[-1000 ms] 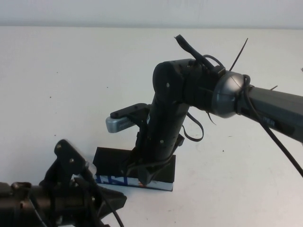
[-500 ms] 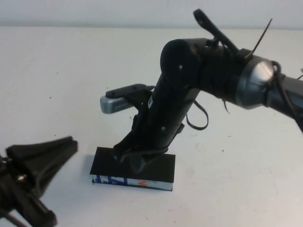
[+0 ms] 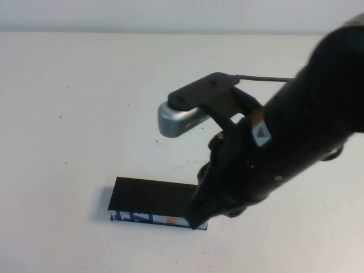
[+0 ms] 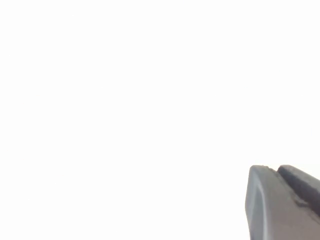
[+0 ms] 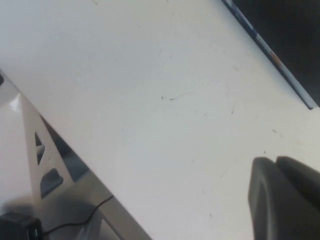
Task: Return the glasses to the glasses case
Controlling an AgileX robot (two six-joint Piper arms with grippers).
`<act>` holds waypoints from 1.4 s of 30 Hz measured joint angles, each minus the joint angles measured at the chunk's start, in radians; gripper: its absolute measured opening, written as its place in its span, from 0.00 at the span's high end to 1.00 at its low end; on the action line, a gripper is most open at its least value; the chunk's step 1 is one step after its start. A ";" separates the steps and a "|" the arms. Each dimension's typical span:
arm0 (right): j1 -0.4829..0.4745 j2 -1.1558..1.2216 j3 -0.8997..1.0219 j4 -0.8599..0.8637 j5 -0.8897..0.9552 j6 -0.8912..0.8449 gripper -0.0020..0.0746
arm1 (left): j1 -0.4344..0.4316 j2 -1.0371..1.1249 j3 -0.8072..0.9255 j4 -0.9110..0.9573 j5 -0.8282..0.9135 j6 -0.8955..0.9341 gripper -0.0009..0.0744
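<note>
We see the glasses case (image 3: 152, 198) lying lid-down on the table (image 3: 68, 102), long axis left to right; our right gripper (image 3: 196, 219), fingers pressed together, hangs over its right end, nearer than the left gripper (image 4: 282, 202), whose fingers also look pressed together

blue and orange print on the white front of the glasses case (image 3: 149, 217), too blurry to read, orange triangle warning sticker (image 3: 259, 131) on the right arm (image 3: 296, 142), no legible words anywhere

White table (image 3: 68, 85); pale wall strip behind; white frame below edge
</note>
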 joint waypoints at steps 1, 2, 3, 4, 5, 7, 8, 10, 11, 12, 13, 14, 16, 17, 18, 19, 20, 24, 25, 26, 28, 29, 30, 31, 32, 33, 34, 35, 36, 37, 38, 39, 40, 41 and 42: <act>0.002 -0.038 0.034 -0.004 -0.019 0.005 0.99 | 0.000 -0.017 0.000 -0.018 -0.012 0.000 0.99; 0.003 -0.070 0.061 -0.006 -0.036 0.007 0.99 | 0.000 -0.030 0.000 -0.027 -0.017 0.000 0.99; 0.004 -0.110 0.096 -0.008 -0.053 0.007 0.99 | 0.000 -0.038 0.000 -0.034 -0.022 0.000 0.99; 0.004 -0.151 0.133 -0.011 -0.071 0.008 0.99 | 0.000 -0.041 0.000 -0.039 -0.026 0.000 0.99; 0.004 -0.193 0.171 -0.011 -0.084 0.008 0.99 | 0.000 -0.040 0.000 -0.040 -0.026 -0.002 0.99; 0.004 -0.277 0.250 -0.015 -0.126 0.011 0.99 | 0.000 -0.040 0.000 -0.018 -0.037 -0.038 0.99; 0.004 -0.311 0.282 -0.015 -0.144 0.011 0.99 | 0.000 -0.040 0.000 0.025 -0.048 -0.074 0.99; 0.004 -0.394 0.356 -0.017 -0.189 0.011 0.99 | 0.000 -0.038 0.000 0.167 -0.100 -0.244 0.99; 0.004 -0.425 0.383 -0.017 -0.208 0.011 0.99 | 0.000 -0.035 0.000 0.240 -0.131 -0.336 0.99; 0.004 -0.462 0.413 -0.014 -0.214 0.011 0.99 | 0.000 -0.028 0.004 0.349 -0.177 -0.462 0.99; 0.004 -0.497 0.439 -0.004 -0.214 0.011 0.99 | 0.000 -0.019 0.014 0.469 -0.224 -0.590 0.99; 0.004 -0.529 0.461 0.003 -0.213 0.011 0.99 | 0.000 -0.014 0.024 0.568 -0.265 -0.708 0.99; 0.004 -0.580 0.491 0.021 -0.189 0.011 0.99 | 0.000 -0.004 0.059 0.798 -0.310 -0.875 0.99; 0.004 -0.596 0.495 0.023 -0.173 0.011 0.99 | 0.005 -0.001 0.078 0.877 -0.310 -0.944 0.99; 0.004 -0.613 0.500 0.019 -0.146 0.011 0.99 | 0.015 0.001 0.097 0.960 -0.296 -0.999 0.99; 0.004 -0.627 0.499 0.007 -0.114 0.011 0.99 | 0.028 0.001 0.115 1.028 -0.276 -1.046 0.99; 0.004 -0.636 0.500 -0.009 -0.078 0.011 0.99 | 0.041 0.001 0.131 1.085 -0.256 -1.089 0.99; 0.004 -0.664 0.506 -0.050 0.001 0.011 0.99 | 0.113 0.001 0.205 1.262 -0.128 -1.224 0.99; 0.004 -0.664 0.508 -0.061 -0.009 0.011 0.99 | 0.131 0.001 0.229 1.308 -0.098 -1.259 0.99; 0.004 -0.666 0.513 -0.079 -0.027 0.011 0.99 | 0.146 0.001 0.254 1.342 -0.078 -1.284 0.99; -0.009 -0.668 0.539 -0.116 -0.108 0.026 0.99 | 0.179 0.003 0.309 1.401 -0.047 -1.336 0.99; -0.036 -0.671 0.560 -0.120 -0.160 0.038 0.99 | 0.193 0.005 0.333 1.419 -0.035 -1.352 0.99; -0.068 -0.677 0.581 -0.117 -0.205 0.046 0.99 | 0.206 0.007 0.347 1.432 -0.015 -1.362 0.99; -0.118 -0.688 0.612 -0.104 -0.279 0.047 0.99 | 0.218 0.007 0.352 1.447 0.017 -1.370 0.99; -0.177 -0.703 0.649 -0.081 -0.347 0.048 0.99 | 0.229 0.007 0.356 1.467 0.049 -1.375 0.99; -0.243 -0.719 0.683 -0.060 -0.402 0.048 0.99 | 0.237 0.007 0.359 1.483 0.078 -1.378 0.99; -0.314 -0.746 0.730 -0.031 -0.473 0.050 0.99 | 0.244 0.007 0.358 1.501 0.118 -1.387 0.99; -0.387 -0.780 0.781 -0.003 -0.538 0.050 0.99 | 0.250 0.007 0.358 1.522 0.145 -1.398 0.99; -0.444 -0.822 0.835 0.014 -0.587 0.050 0.99 | 0.251 0.007 0.358 1.540 0.186 -1.420 0.99; -0.514 -0.869 0.890 0.024 -0.638 0.050 0.99 | 0.256 0.007 0.358 1.568 0.223 -1.448 0.99; -0.580 -0.920 0.943 0.028 -0.677 0.050 0.99 | 0.256 0.005 0.358 1.603 0.260 -1.485 0.99; -0.627 -0.963 0.983 0.028 -0.701 0.052 0.99 | 0.256 0.001 0.358 1.639 0.294 -1.528 0.99; -0.678 -1.016 1.033 0.029 -0.729 0.052 0.99 | 0.257 -0.003 0.358 1.672 0.324 -1.569 0.99; -0.723 -1.068 1.083 0.029 -0.764 0.052 0.99 | 0.257 -0.013 0.358 1.697 0.350 -1.601 0.99; -0.762 -1.108 1.123 0.032 -0.808 0.052 0.99 | 0.257 -0.022 0.358 1.708 0.370 -1.617 0.99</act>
